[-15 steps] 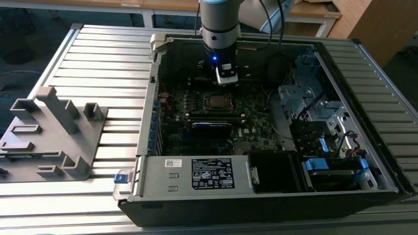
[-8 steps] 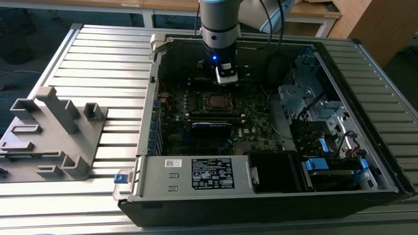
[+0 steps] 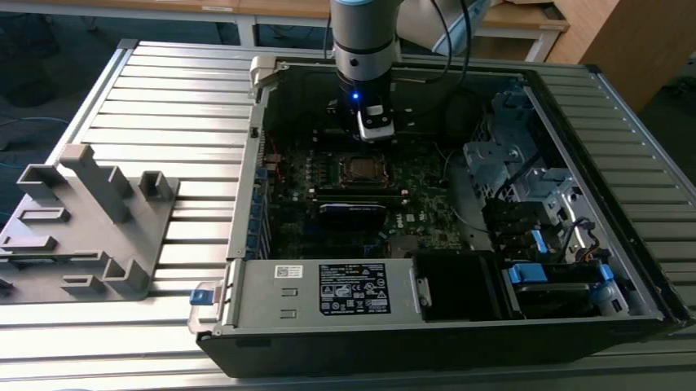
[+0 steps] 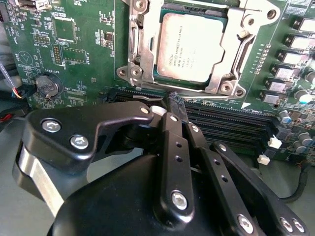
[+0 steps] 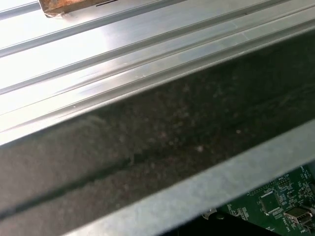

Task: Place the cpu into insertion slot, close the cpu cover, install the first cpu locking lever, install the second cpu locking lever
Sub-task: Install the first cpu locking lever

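The gripper (image 4: 176, 110) sits closest to the lens in the second wrist view. Its black links converge so that the fingertips (image 4: 172, 119) look clenched together, with nothing visible between them. It hovers over the long black memory slots (image 4: 231, 123), just beside the socket (image 3: 359, 168) and not touching it. In the exterior view the gripper (image 3: 376, 122) hangs inside the open computer case (image 3: 609, 98), over the far part of the green board (image 4: 83, 29) and near the socket.

The chip (image 4: 192, 46) lies flat in the socket with its dull silver top facing up, so the first step looks done. The cover (image 4: 147, 49) seems to be lowered around it, its window framing the chip, so I judge the second step done as well. A thin metal lever (image 4: 248, 54) runs along one side of the cover, and another seems to lie along the opposite side. I cannot tell whether either is hooked under its catch, so the two locking steps may be finished or may remain.

A coin battery (image 4: 47, 86) sits on the board well apart from the socket. The case rests on a ribbed metal table (image 3: 174, 106), with a grey fixture (image 3: 87, 220) on the exterior view's left.
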`<state>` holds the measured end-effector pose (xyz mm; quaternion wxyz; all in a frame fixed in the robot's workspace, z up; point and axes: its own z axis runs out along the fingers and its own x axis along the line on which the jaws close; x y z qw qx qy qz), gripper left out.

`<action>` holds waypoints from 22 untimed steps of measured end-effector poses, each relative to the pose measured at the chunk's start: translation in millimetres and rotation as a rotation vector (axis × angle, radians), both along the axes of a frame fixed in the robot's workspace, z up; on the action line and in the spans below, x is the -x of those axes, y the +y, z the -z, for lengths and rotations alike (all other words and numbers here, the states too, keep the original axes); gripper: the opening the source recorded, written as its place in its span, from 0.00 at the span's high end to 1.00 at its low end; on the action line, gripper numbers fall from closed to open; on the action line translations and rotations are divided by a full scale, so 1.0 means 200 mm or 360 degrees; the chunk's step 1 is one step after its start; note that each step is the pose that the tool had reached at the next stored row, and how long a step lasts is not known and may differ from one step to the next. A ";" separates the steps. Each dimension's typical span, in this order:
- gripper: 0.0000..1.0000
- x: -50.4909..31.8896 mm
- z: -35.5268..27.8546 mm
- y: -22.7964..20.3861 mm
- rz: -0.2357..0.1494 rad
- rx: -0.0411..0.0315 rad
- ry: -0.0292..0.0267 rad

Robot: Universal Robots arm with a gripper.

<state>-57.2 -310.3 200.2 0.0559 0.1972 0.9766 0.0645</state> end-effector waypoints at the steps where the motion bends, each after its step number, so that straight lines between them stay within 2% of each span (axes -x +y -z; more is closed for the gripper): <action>1: 0.89 0.000 0.001 0.000 0.0000 0.0000 -0.00004; 8: 0.89 0.000 0.003 0.000 0.0000 0.0001 -0.00002; 11: 0.89 -0.001 0.004 0.000 0.0000 0.0003 -0.00005; 17: 0.89 -0.002 0.006 0.000 0.0000 0.0016 0.00000; 22: 0.89 -0.008 0.006 0.002 0.0000 0.0016 -0.00003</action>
